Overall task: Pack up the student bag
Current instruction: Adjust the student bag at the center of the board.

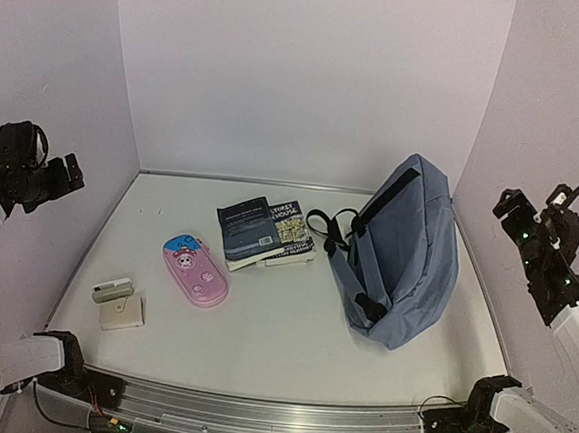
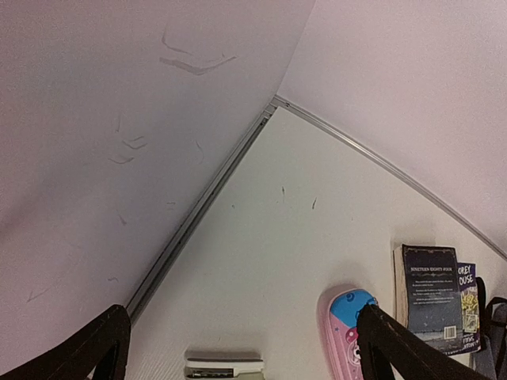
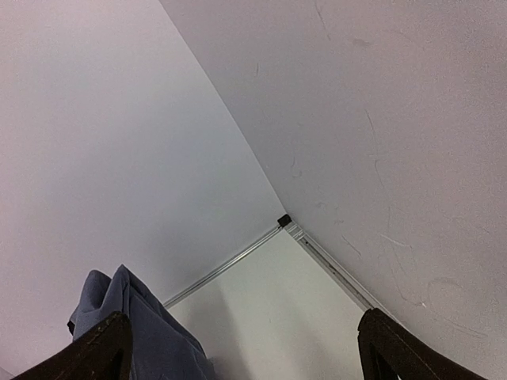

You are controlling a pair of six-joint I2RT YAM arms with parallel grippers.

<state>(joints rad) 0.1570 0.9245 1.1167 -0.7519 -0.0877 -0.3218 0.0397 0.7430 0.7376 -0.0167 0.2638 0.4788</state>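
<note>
The student bag (image 1: 403, 254), slate-blue with black straps, stands slumped on the right half of the table; its top edge shows in the right wrist view (image 3: 133, 332). My left gripper (image 1: 69, 174) hangs high by the left wall, far from the bag. It is open and empty (image 2: 242, 315). My right gripper (image 1: 536, 204) is raised by the right wall, just right of the bag and above it. It is open too, with nothing between its fingers (image 3: 243, 318).
Two books (image 1: 264, 233) lie side by side left of the bag. A pink pencil case (image 1: 196, 270) lies further left, also seen by the left wrist (image 2: 345, 336). A small white stapler-like item (image 1: 112, 289) and a pale pad (image 1: 122, 313) sit near the left edge.
</note>
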